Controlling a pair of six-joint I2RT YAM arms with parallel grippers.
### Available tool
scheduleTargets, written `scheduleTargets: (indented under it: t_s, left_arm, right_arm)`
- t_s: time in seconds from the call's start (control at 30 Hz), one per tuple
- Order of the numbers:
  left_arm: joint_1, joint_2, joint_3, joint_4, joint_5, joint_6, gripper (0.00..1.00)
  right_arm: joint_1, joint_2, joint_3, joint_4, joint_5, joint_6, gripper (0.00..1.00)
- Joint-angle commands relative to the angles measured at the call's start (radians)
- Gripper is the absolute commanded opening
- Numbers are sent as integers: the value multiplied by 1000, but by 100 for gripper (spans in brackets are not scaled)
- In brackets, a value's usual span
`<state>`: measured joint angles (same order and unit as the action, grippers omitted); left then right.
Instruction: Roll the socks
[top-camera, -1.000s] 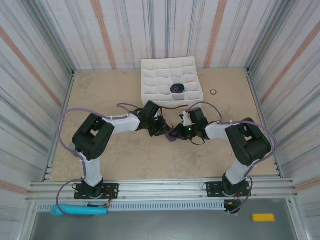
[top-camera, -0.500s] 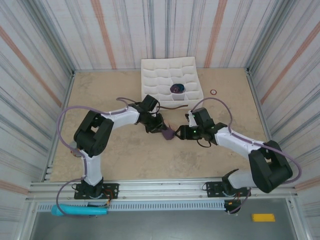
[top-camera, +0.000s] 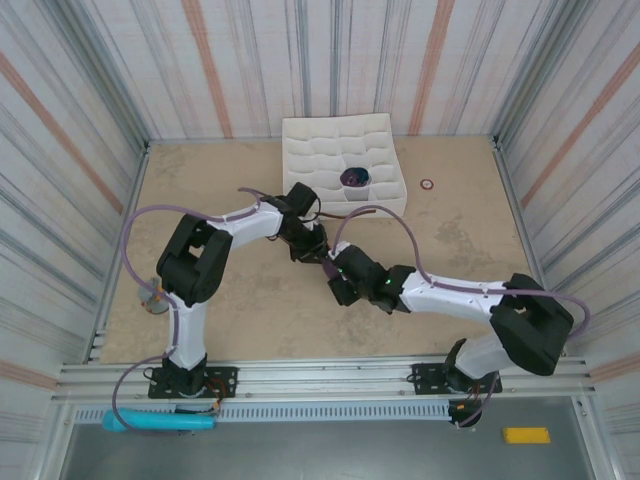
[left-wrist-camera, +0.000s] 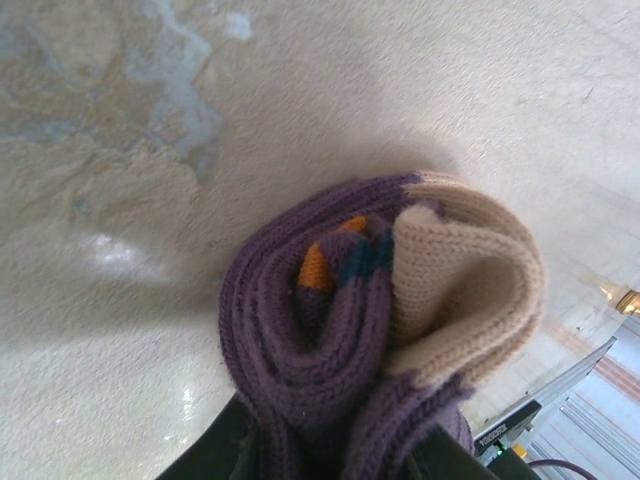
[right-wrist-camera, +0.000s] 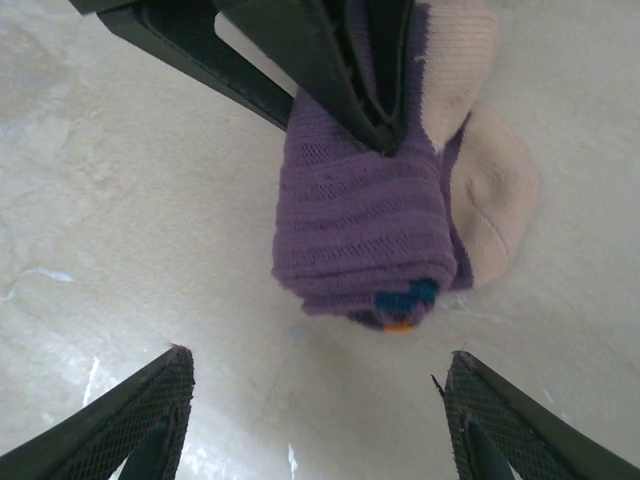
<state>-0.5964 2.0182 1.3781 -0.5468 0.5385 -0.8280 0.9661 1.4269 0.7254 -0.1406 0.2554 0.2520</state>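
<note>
The socks (right-wrist-camera: 365, 230) are rolled up into one fat purple bundle. A soft peach toe part sticks out on one side, and little bits of orange and blue-green peek out at the end of the roll. The left gripper (top-camera: 313, 246) has hold of the bundle. Its black fingers (right-wrist-camera: 350, 80) are pinched on the top of the roll, so its jaws are closed tight on the cloth. The bundle is down low at the tan table (top-camera: 250, 310), near the middle of it, but I cannot tell if it rests on the table or just hangs over it. The right gripper (right-wrist-camera: 320, 400) is just in front of the roll. Its two fingers stand wide apart, one on each side, and nothing is between them. They do not touch the socks. At the far side of the table lies a white tray (top-camera: 300, 150) with many small cups. One cup has a dark purple bundle (top-camera: 354, 177) in it. A small ring (top-camera: 427, 184) lies on the table just to the right of the tray.
</note>
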Motion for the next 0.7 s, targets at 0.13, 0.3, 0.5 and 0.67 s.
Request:
scheduleTargets:
  t_s: [0.13, 0.3, 0.5, 0.67]
  left_arm:
    - [4, 49, -12, -108, 9, 26, 1]
    - [4, 39, -23, -108, 7, 26, 1]
    - [3, 36, -34, -97, 10, 20, 1]
    - [4, 33, -33, -89, 18, 20, 1]
  right_arm:
    - [20, 137, 44, 124, 165, -67, 68]
    - [29, 178, 46, 157, 187, -60, 68]
    - [24, 220, 55, 177, 173, -41, 66]
    - [-3, 241, 44, 162, 167, 2, 46]
